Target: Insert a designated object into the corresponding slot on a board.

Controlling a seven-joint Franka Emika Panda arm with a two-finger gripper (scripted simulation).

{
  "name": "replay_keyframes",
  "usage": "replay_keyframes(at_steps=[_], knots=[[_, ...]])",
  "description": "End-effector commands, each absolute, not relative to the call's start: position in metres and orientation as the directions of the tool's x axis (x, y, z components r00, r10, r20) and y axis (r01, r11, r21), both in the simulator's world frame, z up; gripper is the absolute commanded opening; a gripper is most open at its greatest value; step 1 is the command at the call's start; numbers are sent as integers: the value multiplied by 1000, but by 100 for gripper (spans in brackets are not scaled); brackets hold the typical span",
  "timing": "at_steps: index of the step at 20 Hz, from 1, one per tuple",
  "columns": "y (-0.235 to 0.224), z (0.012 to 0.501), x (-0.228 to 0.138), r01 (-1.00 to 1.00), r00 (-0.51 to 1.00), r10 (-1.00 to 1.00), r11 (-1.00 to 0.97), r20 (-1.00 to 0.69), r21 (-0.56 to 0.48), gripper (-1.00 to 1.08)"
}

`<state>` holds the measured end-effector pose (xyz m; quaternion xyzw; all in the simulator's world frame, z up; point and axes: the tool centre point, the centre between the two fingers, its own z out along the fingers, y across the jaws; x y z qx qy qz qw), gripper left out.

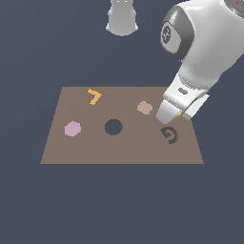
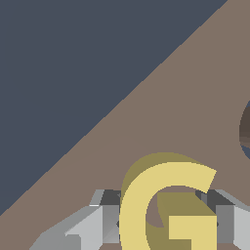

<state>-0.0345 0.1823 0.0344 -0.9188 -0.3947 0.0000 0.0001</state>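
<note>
The yellow G-shaped block (image 2: 168, 210) sits between my gripper's (image 2: 163, 222) two grey fingers (image 2: 93, 225), which are shut on it and hold it over the brown board (image 2: 195, 97). In the exterior view the gripper (image 1: 167, 114) hangs over the board's (image 1: 86, 147) right side. Only a sliver of the yellow block (image 1: 178, 114) shows beside the fingers. The dark G-shaped slot (image 1: 169, 135) lies just in front of and below the gripper, apart from it. I cannot tell how high the block is above the board.
On the board are an orange angular piece (image 1: 94, 96), a tan rounded piece (image 1: 144, 107), a pink hexagonal piece (image 1: 72, 128) and a round dark hole (image 1: 113, 127). The robot's base (image 1: 122, 19) stands behind the board. A dark cutout edge (image 2: 245, 132) shows in the wrist view.
</note>
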Motion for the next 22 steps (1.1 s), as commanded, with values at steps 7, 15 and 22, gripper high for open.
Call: replay_keyframes(at_steps=[7,15,22], knots=[[176,38,18,545,839,545,-839,0,0,-100],[166,40,46,427,904,427,-904,0,0,-100],[161,41,55,389,921,389,-921,0,1,-100]])
